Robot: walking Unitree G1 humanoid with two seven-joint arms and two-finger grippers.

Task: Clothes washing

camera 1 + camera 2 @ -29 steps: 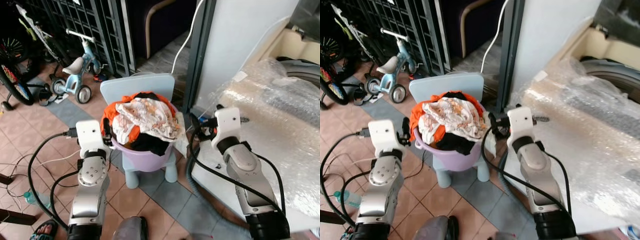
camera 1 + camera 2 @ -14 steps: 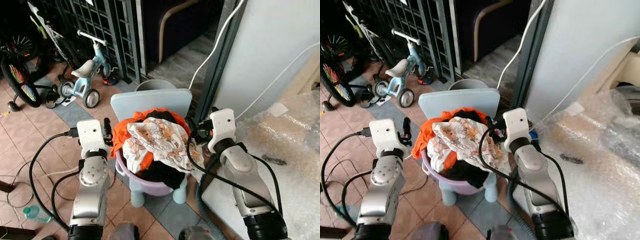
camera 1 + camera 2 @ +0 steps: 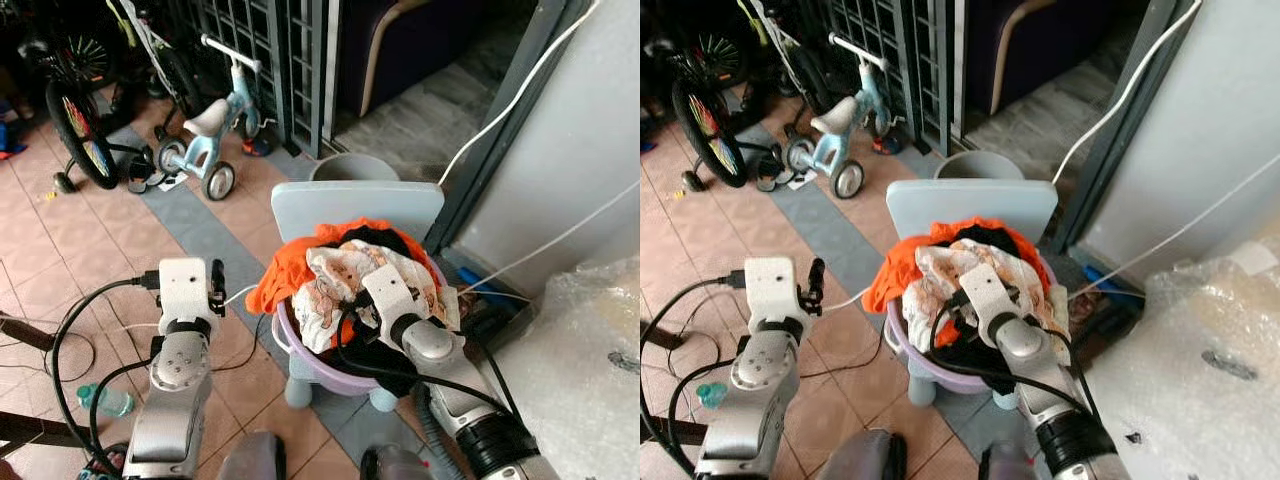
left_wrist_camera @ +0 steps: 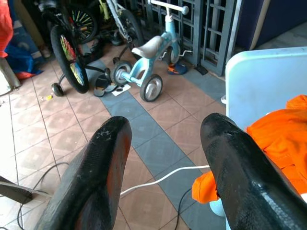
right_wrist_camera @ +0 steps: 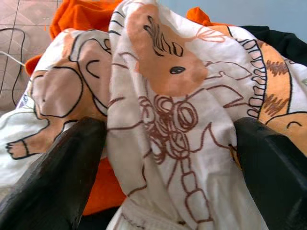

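Observation:
A purple basket [image 3: 300,352] heaped with clothes stands on a small light-blue chair [image 3: 352,205]. On top lies a white cloth with brown and orange animal prints [image 3: 345,278], over an orange garment [image 3: 283,283] and a black one. My right gripper [image 3: 348,303] reaches onto the pile. It is open, its fingers [image 5: 53,177] spread to either side of a fold of the printed cloth [image 5: 168,96]. My left gripper [image 4: 165,124] hangs open to the left of the basket with nothing between its fingers.
A child's blue tricycle [image 3: 215,130] and a bicycle wheel [image 3: 80,130] stand at the back left by a metal gate [image 3: 270,40]. Behind the chair is a grey bucket [image 3: 355,168]. Bubble wrap [image 3: 590,370] covers the machine at right. Cables and a bottle [image 3: 105,400] lie on the tiles.
The camera has swung left, away from the bubble-wrapped machine. My right gripper has moved from beside the basket onto the clothes pile. The left gripper stays beside the basket.

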